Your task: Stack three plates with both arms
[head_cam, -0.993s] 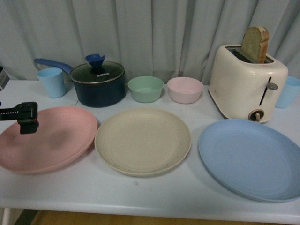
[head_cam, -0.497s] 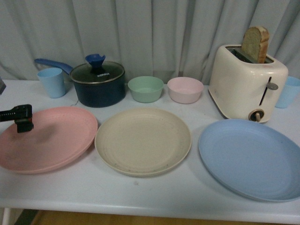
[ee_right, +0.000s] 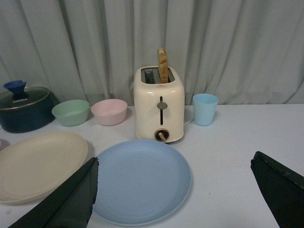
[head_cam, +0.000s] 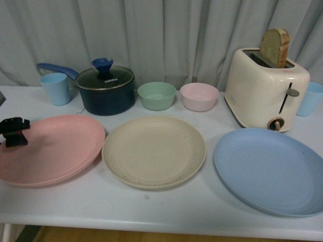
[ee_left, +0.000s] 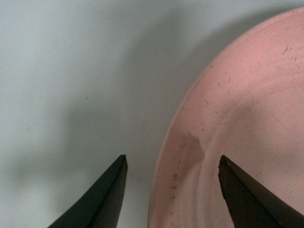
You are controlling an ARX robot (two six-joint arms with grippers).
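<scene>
step one, grasp: left end effector (ee_left: 173,159) open, jaws straddling pink plate (head_cam: 55,148) rim, left side of tabletop (head_cam: 151,206). next likely close, lift onto beige plate (head_cam: 154,150). right end effector (ee_right: 175,164) open, facing blue plate (ee_right: 140,180).

Dim, even light, slightly grainy and soft; a diffuse shadow darkens the table (ee_left: 71,123) beside the pink plate (ee_left: 251,109)

Matt, speckled pink plate (ee_left: 247,109) — smooth, glossy cream toaster (head_cam: 257,93).

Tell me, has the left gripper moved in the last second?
Yes. The left gripper has slid left, toward the pink plate outer rim and farther from the pot.
</scene>
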